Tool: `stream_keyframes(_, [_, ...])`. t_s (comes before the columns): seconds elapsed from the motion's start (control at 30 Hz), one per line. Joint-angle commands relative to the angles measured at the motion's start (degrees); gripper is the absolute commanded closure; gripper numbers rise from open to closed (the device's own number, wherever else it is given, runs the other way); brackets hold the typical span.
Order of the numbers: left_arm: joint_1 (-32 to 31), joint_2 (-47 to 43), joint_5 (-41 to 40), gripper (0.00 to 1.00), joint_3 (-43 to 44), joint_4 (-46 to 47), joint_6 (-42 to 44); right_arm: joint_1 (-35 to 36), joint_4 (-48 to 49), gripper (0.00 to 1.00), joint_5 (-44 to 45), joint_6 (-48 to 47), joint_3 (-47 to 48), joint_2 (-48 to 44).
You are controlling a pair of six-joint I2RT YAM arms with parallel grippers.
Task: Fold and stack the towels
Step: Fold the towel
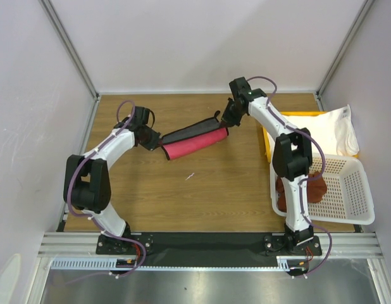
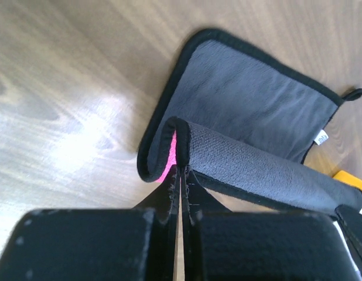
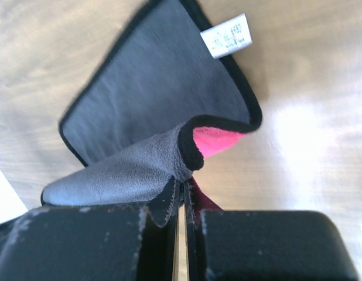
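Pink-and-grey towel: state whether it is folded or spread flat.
Half folded: the towel is doubled over, one edge pinched by the left pincer and right pincer, the rest lying on the table.

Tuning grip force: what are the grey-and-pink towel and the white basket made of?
Grey-and-pink black-edged towel: soft napped fabric, likely microfibre; fuzzy matte pile, stitched binding, drapes limply. White perforated basket: looks like rigid moulded plastic; smooth surface, regular holes.

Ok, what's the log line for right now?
left gripper: shut on pink-grey towel | right gripper: shut on same towel | fold: one edge lifted over the rest
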Motion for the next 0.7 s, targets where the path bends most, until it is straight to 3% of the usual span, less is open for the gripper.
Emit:
stream_keyframes(0.0, [1.5,2.2,-5.7,1.00,2.6,-1.2,0.7,-2.5,-0.7,1.00,4.8,-2.9,6.6,4.4])
stream_keyframes(0.2, [1.5,5.2,-3.1,1.00,2.2,-0.9,-0.1,-3.0,-2.4,1.00,4.9,-2.9,12.4,10.2])
stream_keyframes(0.67, [3.0,9.7,-4.4,1.00,5.8,0.3,-0.7,-3.9,7.1,0.99,1.9,-3.0,14.1,14.3])
